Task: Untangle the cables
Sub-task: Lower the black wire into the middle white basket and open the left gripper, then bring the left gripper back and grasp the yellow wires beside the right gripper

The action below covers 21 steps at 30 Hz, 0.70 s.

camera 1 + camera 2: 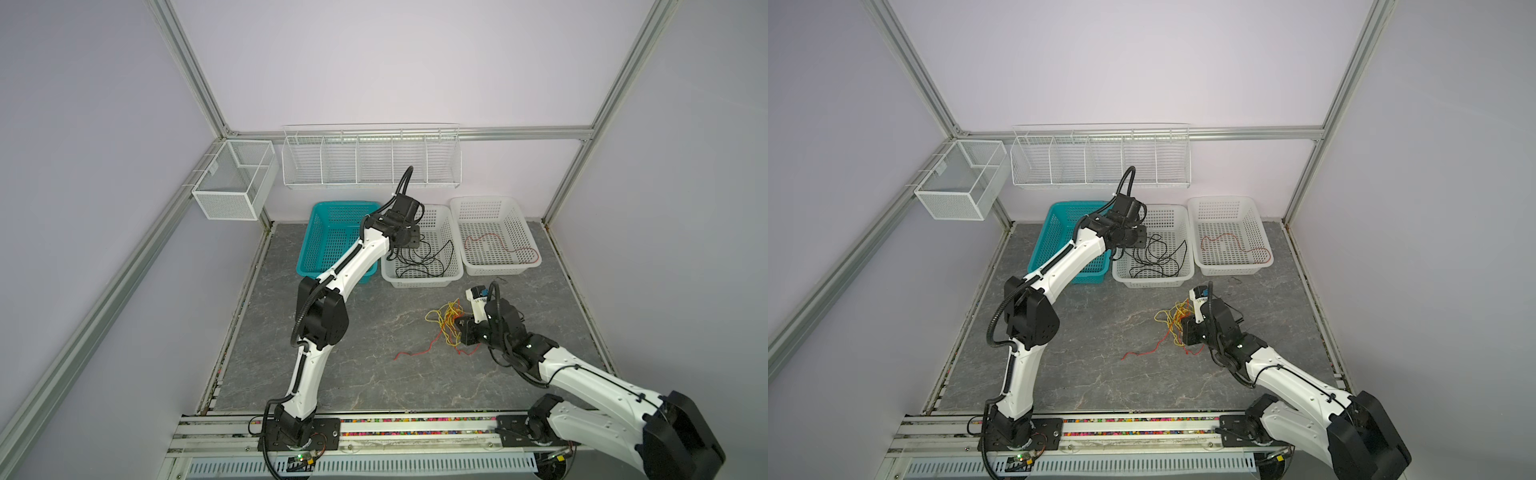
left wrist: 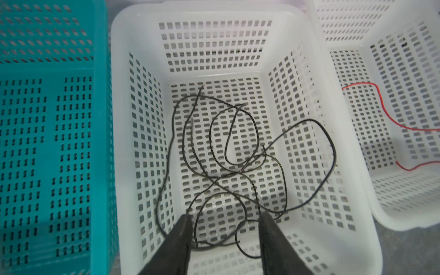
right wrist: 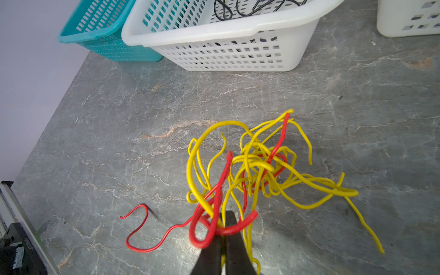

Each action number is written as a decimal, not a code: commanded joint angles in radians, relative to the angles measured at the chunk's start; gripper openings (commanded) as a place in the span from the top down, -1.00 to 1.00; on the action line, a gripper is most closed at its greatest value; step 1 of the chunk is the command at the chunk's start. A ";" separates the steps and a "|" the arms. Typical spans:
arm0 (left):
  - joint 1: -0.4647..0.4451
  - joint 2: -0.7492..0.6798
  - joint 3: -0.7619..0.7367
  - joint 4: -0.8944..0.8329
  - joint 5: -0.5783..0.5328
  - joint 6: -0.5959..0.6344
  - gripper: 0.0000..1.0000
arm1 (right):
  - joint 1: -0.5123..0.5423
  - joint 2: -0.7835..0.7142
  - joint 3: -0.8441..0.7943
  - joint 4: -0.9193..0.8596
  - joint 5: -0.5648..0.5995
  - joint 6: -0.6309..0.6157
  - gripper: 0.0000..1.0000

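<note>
left tool [image 2: 225,215] hangs above the middle white basket [image 2: 123,142], jaws parted and gripping nothing; the black cables [image 2: 215,182] lie loose on that basket's floor beneath it. right tool [image 3: 225,214], in front of the basket over the desk [image 3: 119,119], is pinched tight on the tangled yellow and red cables [image 3: 257,164].

White shell links, blk joint housings, small dark screws on left arm [image 1: 308,374] & right arm [image 1: 594,384]. Ribbed blk hose [image 1: 297,321] at elbows. Green LED [image 1: 530,345] nr L base. Blk base plates [image 1: 328,430] at 6 o'clock. Matte blk tapered fingers on left gripper [image 2: 225,215], right gripper [image 3: 225,214].
</note>
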 commanded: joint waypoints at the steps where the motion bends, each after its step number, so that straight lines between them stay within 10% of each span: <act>1: -0.009 -0.164 -0.143 -0.001 0.055 -0.062 -0.02 | 0.008 -0.012 -0.002 0.038 0.009 0.000 0.87; 13: -0.176 -0.678 -0.951 0.368 0.134 -0.323 -0.13 | 0.009 -0.028 -0.022 0.123 -0.124 -0.018 0.87; 21: -0.335 -0.846 -1.228 0.569 0.127 -0.441 -0.13 | 0.022 -0.058 -0.052 0.207 -0.222 -0.035 0.87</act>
